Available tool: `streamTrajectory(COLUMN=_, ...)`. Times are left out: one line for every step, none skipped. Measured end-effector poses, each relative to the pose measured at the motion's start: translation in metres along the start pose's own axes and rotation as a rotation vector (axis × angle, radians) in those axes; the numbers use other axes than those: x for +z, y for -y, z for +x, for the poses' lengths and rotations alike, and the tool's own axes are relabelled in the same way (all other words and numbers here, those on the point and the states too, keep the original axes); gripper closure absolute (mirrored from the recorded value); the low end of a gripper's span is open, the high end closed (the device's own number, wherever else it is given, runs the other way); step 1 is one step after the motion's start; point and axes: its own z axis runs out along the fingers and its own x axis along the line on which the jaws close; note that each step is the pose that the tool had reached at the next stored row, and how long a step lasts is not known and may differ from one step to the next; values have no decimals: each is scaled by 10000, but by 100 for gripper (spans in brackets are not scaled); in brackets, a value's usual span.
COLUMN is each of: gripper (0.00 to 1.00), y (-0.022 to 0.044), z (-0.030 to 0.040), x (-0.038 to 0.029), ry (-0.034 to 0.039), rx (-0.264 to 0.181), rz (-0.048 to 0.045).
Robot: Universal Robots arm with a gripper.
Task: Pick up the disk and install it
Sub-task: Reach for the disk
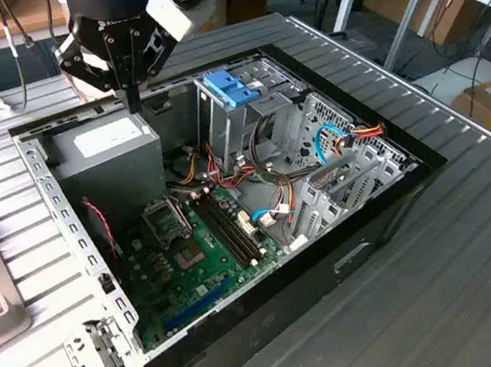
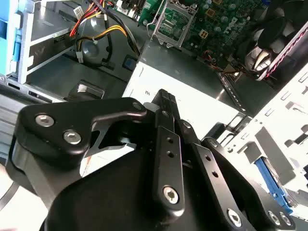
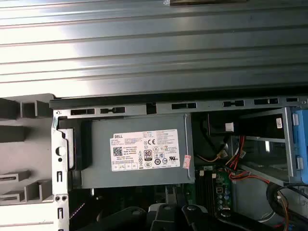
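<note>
An open computer case (image 1: 275, 306) lies on a ribbed metal counter (image 1: 463, 241) with its insides facing up. The large grey power-supply box (image 1: 109, 159) fills one corner of the case and serves as the landmark here.

The robot's black claw (image 1: 133, 101) hangs right over the power-supply box, at its far edge. Its two fingers are pressed together and grip nothing. In the second wrist view the joined fingers point down toward the box's white sticker (image 2: 202, 113). I cannot tell whether the tips touch the box.

The disk (image 1: 231, 87) seems to stand on edge in the grey plastic holder outside the case, beyond the exterior view's left edge. Its blue bracket shows at the right of the second wrist view. Only a little of its metal body shows, so I am not certain of it. The disk is apart from the claw and does not touch it. The power-supply box and the case's rear edge lie between them.

The green motherboard (image 1: 181, 251) lies on the case floor, on the side of the power-supply box nearer the exterior camera.
</note>
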Motion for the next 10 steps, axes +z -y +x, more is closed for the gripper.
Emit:
streamTrajectory(gripper=90, y=0, z=0, x=0, ry=0, rx=-1, rz=0)
streamTrajectory(gripper=90, y=0, z=10, x=0, ry=0, rx=2, rz=0)
streamTrajectory(gripper=90, y=1, z=16, x=0, ry=0, rx=0, rz=0)
streamTrajectory(gripper=90, y=2, z=21, x=0, ry=0, rx=0, rz=-1)
streamTrajectory(gripper=90, y=2, z=32, x=-1, ry=0, rx=0, rz=0)
streamTrajectory(gripper=90, y=3, z=44, x=-1, ry=0, rx=0, rz=0)
streamTrajectory(gripper=90, y=3, z=49, x=-1, ry=0, rx=0, rz=0)
streamTrajectory(gripper=90, y=4, z=53, x=-1, ry=0, rx=0, rz=-1)
streamTrajectory(gripper=90, y=4, z=58, x=-1, ry=0, rx=0, rz=0)
streamTrajectory(gripper=90, y=5, z=64, x=-2, ry=0, rx=0, rz=0)
